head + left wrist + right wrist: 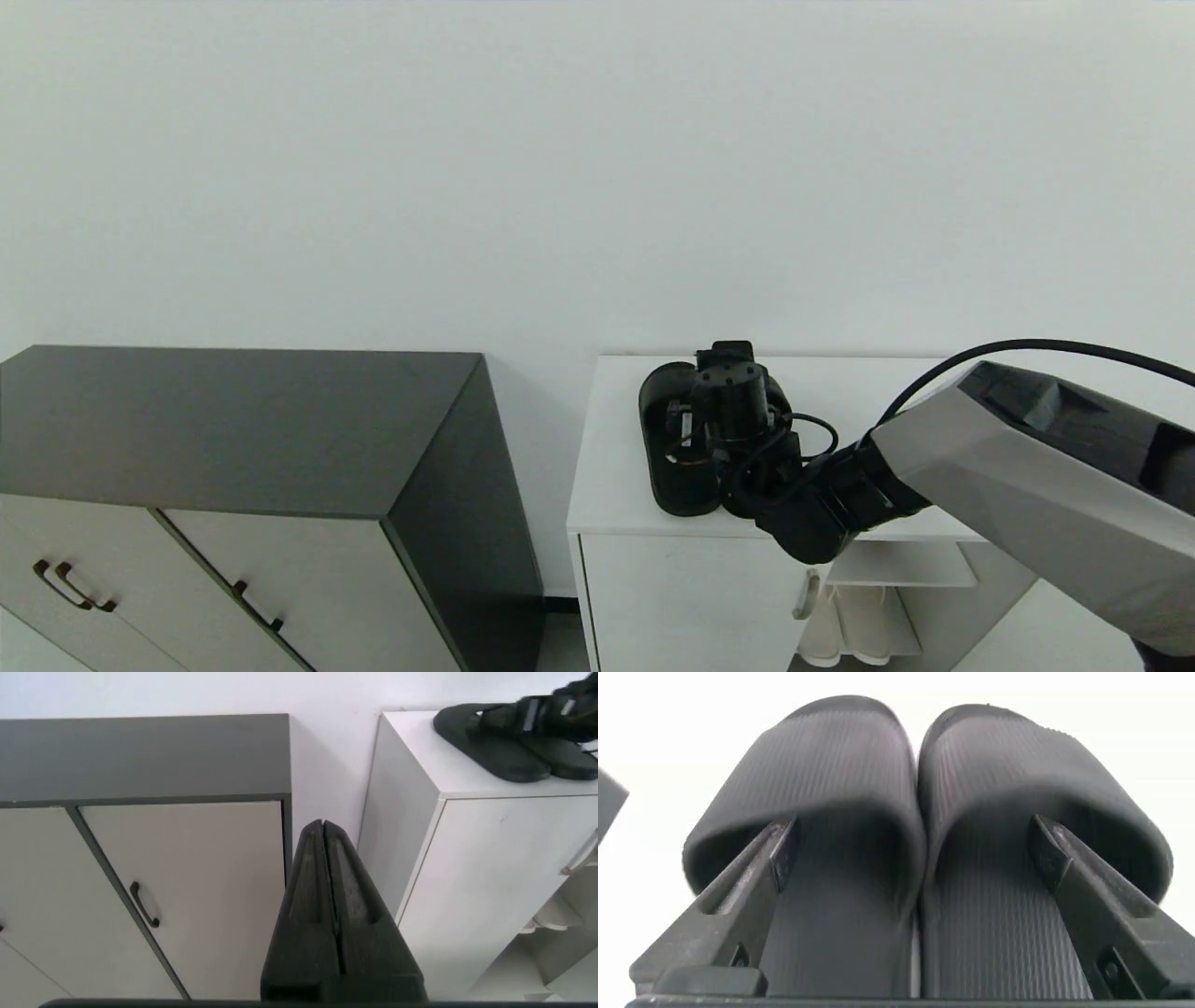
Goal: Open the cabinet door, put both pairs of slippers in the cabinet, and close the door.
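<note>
White cabinet [616,448], black slippers [831,784] atop, right end effector [913,833] apart inside them, left end effector [323,833] together

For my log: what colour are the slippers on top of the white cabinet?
The slippers are black, ribbed; clearest in the right wrist view.

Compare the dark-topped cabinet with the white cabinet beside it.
The dark-topped cabinet has a dark grey top and side with pale doors; the white cabinet is white all over. The dark-topped cabinet's doors are shut; the white cabinet's right part is open, showing shelves. The dark-topped cabinet's handles are dark; the white cabinet's handle is pale. The white cabinet carries black slippers on top. Both stand against the wall.
</note>
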Controlling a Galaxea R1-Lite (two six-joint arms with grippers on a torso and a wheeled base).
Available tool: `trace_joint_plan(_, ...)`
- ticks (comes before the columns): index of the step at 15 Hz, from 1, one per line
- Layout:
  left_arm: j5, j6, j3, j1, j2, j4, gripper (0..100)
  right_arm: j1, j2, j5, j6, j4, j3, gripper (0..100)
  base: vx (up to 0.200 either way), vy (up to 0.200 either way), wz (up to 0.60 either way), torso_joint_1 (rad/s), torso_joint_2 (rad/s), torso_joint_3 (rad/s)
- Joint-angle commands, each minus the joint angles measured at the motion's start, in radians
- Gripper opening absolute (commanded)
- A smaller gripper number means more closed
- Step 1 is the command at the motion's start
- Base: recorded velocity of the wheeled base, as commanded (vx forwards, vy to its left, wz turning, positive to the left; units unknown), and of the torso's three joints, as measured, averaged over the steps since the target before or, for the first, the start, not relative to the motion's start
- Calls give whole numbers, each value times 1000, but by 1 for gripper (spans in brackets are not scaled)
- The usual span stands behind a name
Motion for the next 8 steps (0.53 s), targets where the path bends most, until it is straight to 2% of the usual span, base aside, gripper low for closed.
trace_joint_plan(1,0,0,0,0,0,0,0,-18,64,1,-6,1,-68,100,0,0,0,0,0,0)
trace_joint_plan(4,0,0,0,0,0,0,0,-26,104,3,-18,10,-124,100,0,0,0,0,0,0)
trace_joint_plan(5,0,0,0,0,0,0,0,-26,106,3,-19,11,-135,0,0,0,0,0,0,0)
trace_joint_plan(8,0,0,0,0,0,0,0,-26,98,-1,-35,8,-140,0,0,0,0,0,0,0)
